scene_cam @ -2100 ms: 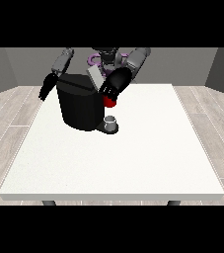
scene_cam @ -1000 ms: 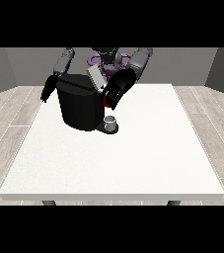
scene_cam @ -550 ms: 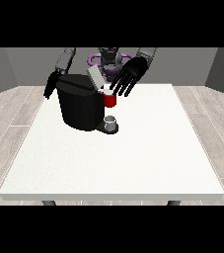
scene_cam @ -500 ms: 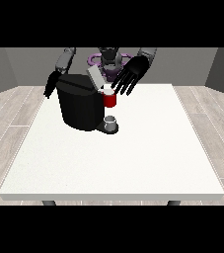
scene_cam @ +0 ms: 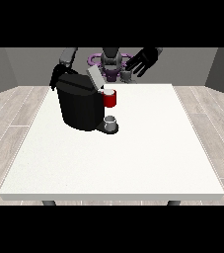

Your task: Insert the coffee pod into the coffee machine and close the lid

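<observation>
The hand (scene_cam: 143,60) at the view's right hangs in the upper right of the frame, above the table's far edge, its fingers spread and holding nothing. The hand (scene_cam: 57,77) at the view's left sits in the upper left, behind the machine (scene_cam: 79,101); how its fingers lie cannot be told.

The machine stands on the table (scene_cam: 133,153) left of centre. Its lid (scene_cam: 94,77) is tilted up, so it looks open. A red thing at the machine (scene_cam: 110,98) sits at its right side, just below the lid. A small grey cup (scene_cam: 111,122) stands on the machine's base, below the red thing; what is in it cannot be seen. A small grey thing (scene_cam: 126,75) shows near the table's far edge, below the spread hand; whether it is the pod cannot be told.

Judging by the raised lid, closing is not yet done. The next move probably calls for a hand to come down on the lid and press it flat.
</observation>
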`<move>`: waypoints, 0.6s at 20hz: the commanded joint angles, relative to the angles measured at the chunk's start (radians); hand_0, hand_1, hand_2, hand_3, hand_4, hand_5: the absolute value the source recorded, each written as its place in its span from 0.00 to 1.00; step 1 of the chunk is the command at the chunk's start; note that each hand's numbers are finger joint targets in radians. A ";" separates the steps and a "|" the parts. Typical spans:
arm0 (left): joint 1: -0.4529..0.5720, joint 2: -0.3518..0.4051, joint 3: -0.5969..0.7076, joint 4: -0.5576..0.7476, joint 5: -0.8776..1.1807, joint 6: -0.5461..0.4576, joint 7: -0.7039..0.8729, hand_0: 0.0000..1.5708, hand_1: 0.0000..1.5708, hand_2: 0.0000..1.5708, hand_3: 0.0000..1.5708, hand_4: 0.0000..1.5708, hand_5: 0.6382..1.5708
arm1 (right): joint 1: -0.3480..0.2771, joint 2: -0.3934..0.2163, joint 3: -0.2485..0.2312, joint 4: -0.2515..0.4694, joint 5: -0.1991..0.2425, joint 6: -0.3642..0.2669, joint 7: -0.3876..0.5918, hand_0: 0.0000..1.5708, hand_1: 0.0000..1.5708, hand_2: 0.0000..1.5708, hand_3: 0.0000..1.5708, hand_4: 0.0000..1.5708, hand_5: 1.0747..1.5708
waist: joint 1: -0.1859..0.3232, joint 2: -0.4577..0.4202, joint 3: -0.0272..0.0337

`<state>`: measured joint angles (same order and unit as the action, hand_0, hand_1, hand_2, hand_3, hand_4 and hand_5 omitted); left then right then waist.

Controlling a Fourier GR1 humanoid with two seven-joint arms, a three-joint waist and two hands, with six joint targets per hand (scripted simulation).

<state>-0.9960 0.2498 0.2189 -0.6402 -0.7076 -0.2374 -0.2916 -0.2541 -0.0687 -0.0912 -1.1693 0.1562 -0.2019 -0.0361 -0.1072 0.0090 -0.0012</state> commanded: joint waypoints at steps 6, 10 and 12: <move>0.309 -0.228 0.200 0.045 0.269 0.003 -0.068 0.00 0.00 0.00 0.00 0.25 1.00 | 0.067 -0.003 -0.008 -0.059 -0.080 0.094 -0.026 0.00 0.00 0.00 0.00 0.00 1.00 | 0.152 -0.233 0.0005; 0.413 -0.223 0.189 0.047 0.269 -0.013 -0.076 0.00 0.00 0.00 0.00 0.24 1.00 | 0.053 -0.024 0.038 -0.136 -0.098 0.181 0.041 0.00 0.00 0.00 0.00 0.00 1.00 | 0.155 -0.311 0.0006; 0.458 -0.200 0.174 0.028 0.274 -0.068 -0.060 0.00 0.00 0.00 0.00 0.28 1.00 | 0.074 -0.065 0.017 -0.142 -0.103 0.199 0.038 0.00 0.00 0.00 0.00 0.04 1.00 | 0.193 -0.351 0.0012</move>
<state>-0.6351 0.0504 0.3950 -0.6046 -0.4491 -0.2776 -0.3580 -0.1996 -0.0904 -0.0777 -1.2687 0.0747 -0.0702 -0.0172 0.0571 -0.2676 -0.0007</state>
